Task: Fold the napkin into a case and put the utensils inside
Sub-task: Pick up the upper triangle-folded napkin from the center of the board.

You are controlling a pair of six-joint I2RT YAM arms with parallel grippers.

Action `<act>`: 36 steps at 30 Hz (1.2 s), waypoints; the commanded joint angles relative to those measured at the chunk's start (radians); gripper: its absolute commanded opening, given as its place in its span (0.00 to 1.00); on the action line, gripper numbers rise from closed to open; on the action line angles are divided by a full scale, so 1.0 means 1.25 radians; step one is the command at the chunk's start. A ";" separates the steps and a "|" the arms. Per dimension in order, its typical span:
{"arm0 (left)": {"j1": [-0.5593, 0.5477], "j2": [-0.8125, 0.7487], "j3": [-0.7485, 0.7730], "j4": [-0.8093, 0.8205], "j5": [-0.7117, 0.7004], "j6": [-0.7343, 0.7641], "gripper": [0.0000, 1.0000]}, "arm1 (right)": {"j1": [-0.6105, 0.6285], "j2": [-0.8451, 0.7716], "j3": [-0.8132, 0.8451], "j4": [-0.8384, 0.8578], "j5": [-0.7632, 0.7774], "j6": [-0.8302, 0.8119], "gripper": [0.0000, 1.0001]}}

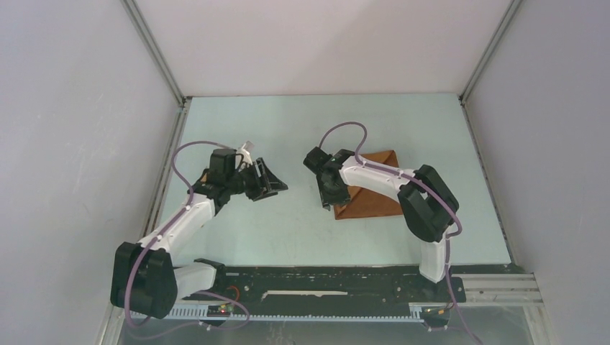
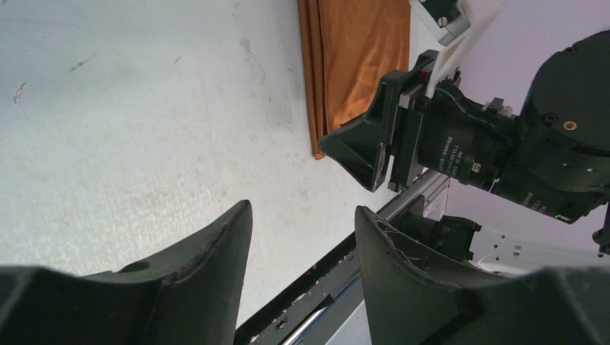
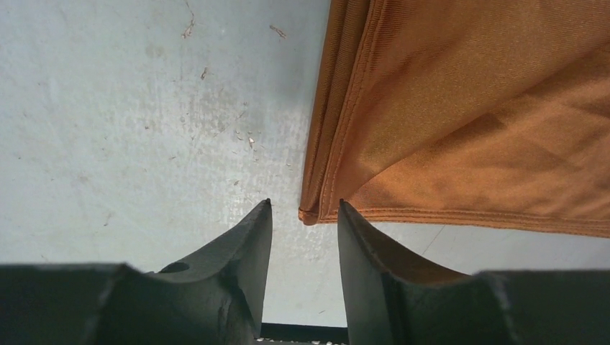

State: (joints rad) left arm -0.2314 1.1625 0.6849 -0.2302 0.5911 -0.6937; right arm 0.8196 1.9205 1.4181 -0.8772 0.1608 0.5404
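Observation:
The rust-orange napkin (image 1: 374, 188) lies folded in layers on the table, right of centre. Its near-left corner (image 3: 311, 213) sits just beyond the tips of my right gripper (image 3: 303, 205), which is open, low over the table, with no cloth between its fingers. In the top view, the right gripper (image 1: 332, 194) is at the napkin's left edge. My left gripper (image 1: 273, 181) hovers open and empty left of centre, pointing toward the napkin (image 2: 360, 65) and the right gripper (image 2: 360, 147). Of the utensils, only a light-brown sliver (image 1: 204, 176) shows behind my left arm.
The pale table (image 1: 302, 129) is walled on the left, back and right by grey panels. A black rail (image 1: 324, 284) with the arm bases runs along the near edge. The right arm's elbow (image 1: 428, 205) overhangs the napkin's right side.

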 commanded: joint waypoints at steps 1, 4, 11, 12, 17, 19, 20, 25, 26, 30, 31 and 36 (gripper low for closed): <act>0.012 -0.003 -0.001 0.040 0.043 0.024 0.60 | 0.012 0.023 0.043 -0.022 0.013 0.022 0.45; 0.017 0.004 0.002 0.044 0.052 0.024 0.59 | 0.012 0.040 0.051 -0.026 0.014 0.021 0.45; 0.026 0.016 -0.003 0.054 0.060 0.025 0.59 | 0.006 0.061 0.049 -0.022 0.008 0.020 0.45; 0.027 0.020 -0.003 0.055 0.062 0.025 0.59 | 0.006 0.060 0.048 -0.022 0.009 0.019 0.45; 0.033 0.033 -0.006 0.069 0.073 0.020 0.59 | -0.002 0.061 0.035 -0.011 -0.005 0.016 0.45; 0.035 0.038 -0.006 0.072 0.078 0.017 0.59 | -0.007 0.058 0.028 -0.006 -0.009 0.017 0.44; 0.035 0.038 -0.007 0.074 0.078 0.016 0.59 | -0.009 0.056 0.024 -0.002 -0.012 0.017 0.44; 0.039 0.040 -0.010 0.078 0.078 0.016 0.59 | -0.015 0.037 0.020 0.010 -0.022 0.010 0.43; 0.040 0.042 -0.012 0.079 0.079 0.014 0.59 | -0.014 0.030 0.024 0.007 -0.021 0.010 0.43; 0.042 0.044 -0.013 0.085 0.079 0.011 0.59 | -0.013 0.007 0.040 -0.023 -0.007 0.011 0.44; 0.042 0.045 -0.014 0.085 0.078 0.011 0.59 | -0.012 0.001 0.040 -0.029 -0.004 0.012 0.44; 0.042 0.050 -0.018 0.094 0.079 0.005 0.59 | -0.016 -0.006 0.033 -0.035 -0.011 0.011 0.45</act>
State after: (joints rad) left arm -0.1856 1.2213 0.6815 -0.1497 0.6640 -0.6891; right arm 0.8047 1.9697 1.4452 -0.9005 0.1329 0.5461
